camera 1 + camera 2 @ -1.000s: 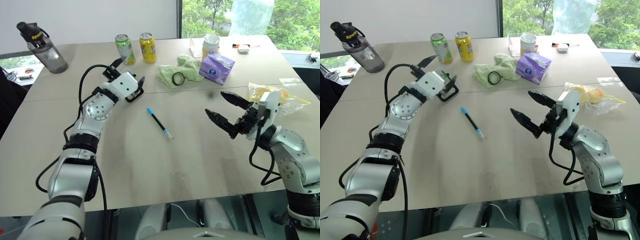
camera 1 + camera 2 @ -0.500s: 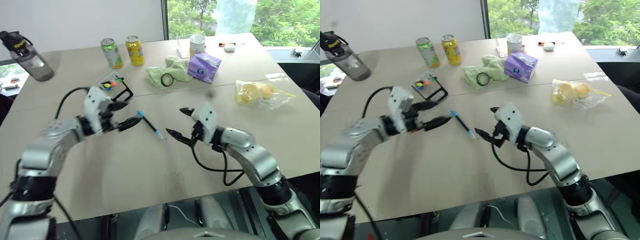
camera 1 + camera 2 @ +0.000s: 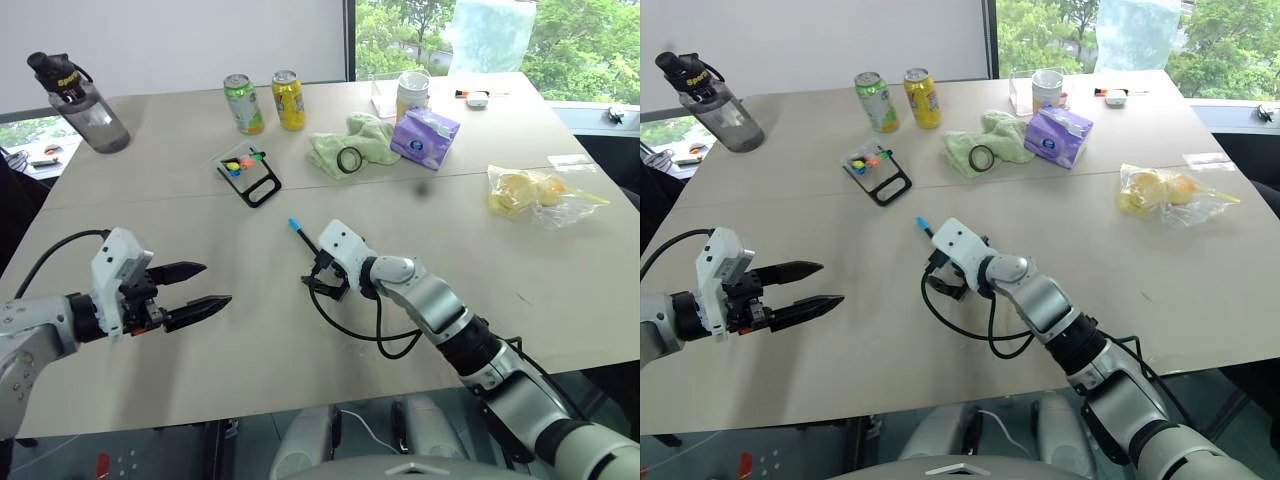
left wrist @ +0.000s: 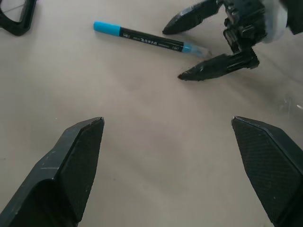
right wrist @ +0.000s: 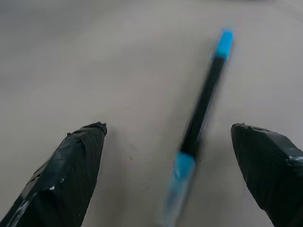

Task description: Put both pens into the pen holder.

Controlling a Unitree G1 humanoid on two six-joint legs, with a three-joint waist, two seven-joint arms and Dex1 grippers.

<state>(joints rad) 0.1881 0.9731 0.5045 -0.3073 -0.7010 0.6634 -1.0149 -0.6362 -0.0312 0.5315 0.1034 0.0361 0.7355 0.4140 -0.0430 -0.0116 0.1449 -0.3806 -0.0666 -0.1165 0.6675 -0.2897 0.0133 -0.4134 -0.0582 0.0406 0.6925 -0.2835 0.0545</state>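
My right fingers [image 4: 194, 49] are spread apart and grasp nothing; they sit low over the surface [image 3: 560, 270] at the pale tip of the blue-ended pen [image 4: 149, 41], one finger on each side of that tip, and I cannot tell whether either touches it. The pen lies flat, its blue end pointing toward the pen holder [image 3: 248, 172], which lies further back on the surface, near the two drink cans [image 3: 265, 100]. My left fingers [image 3: 195, 290] are also spread wide and empty, hovering above the surface well apart from the pen, pointing toward it.
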